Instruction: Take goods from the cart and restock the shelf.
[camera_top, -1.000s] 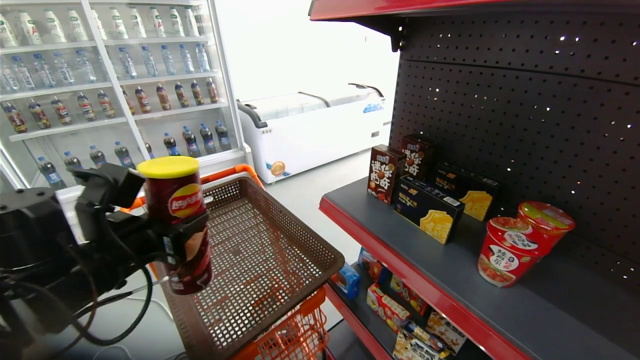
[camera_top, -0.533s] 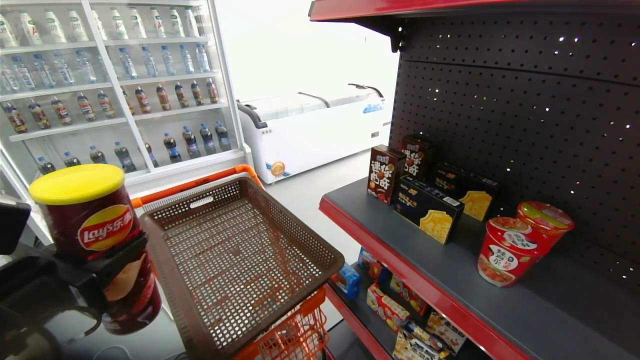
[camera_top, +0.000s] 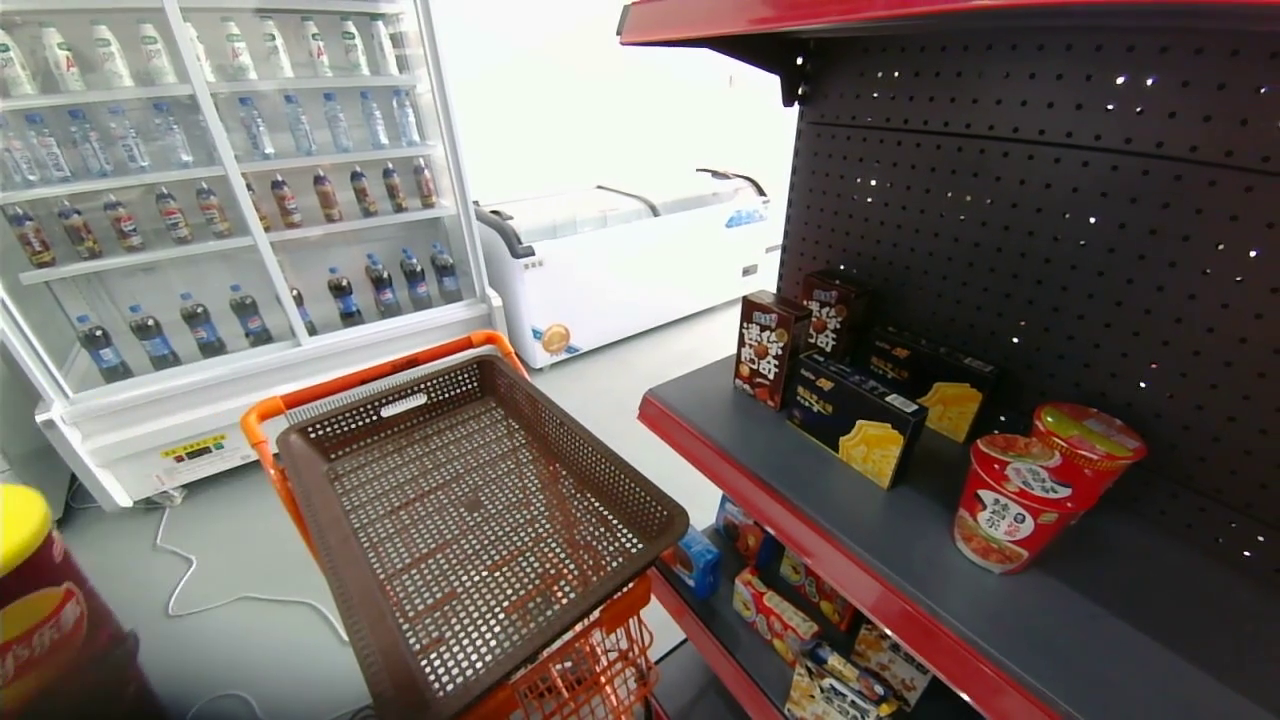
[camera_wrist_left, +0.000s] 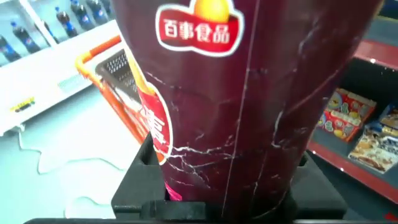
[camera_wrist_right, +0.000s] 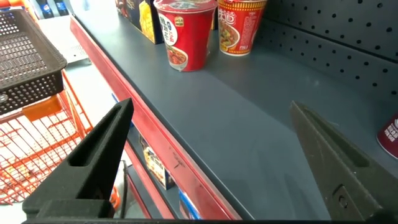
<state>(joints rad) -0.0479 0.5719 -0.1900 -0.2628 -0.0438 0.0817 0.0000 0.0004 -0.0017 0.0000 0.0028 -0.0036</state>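
Note:
A dark red chip can (camera_top: 45, 610) with a yellow lid shows at the bottom left corner of the head view, left of the cart. My left gripper (camera_wrist_left: 230, 190) is shut on this can (camera_wrist_left: 249, 93), its black fingers (camera_wrist_left: 140, 190) pressing both sides of the tube. The brown perforated basket (camera_top: 600, 480) on the orange cart (camera_top: 262, 412) has nothing in it. My right gripper (camera_wrist_right: 211, 155) stands open just above the grey shelf board (camera_wrist_right: 249, 124), nothing between its fingers. Two red noodle cups (camera_wrist_right: 186, 31) stand farther along that board.
The shelf (camera_top: 760, 440) has a red front edge and a black pegboard back. It holds brown snack boxes (camera_top: 770, 345), dark boxes with yellow print (camera_top: 855, 415) and noodle cups (camera_top: 1010, 505). A lower shelf holds packets (camera_top: 790, 615). A drinks fridge (camera_top: 200, 200) and a chest freezer (camera_top: 620, 260) stand behind.
My left arm has carried the chip can from over the basket's left side leftward and down to the bottom left corner of the head view. The shelf goods have not moved.

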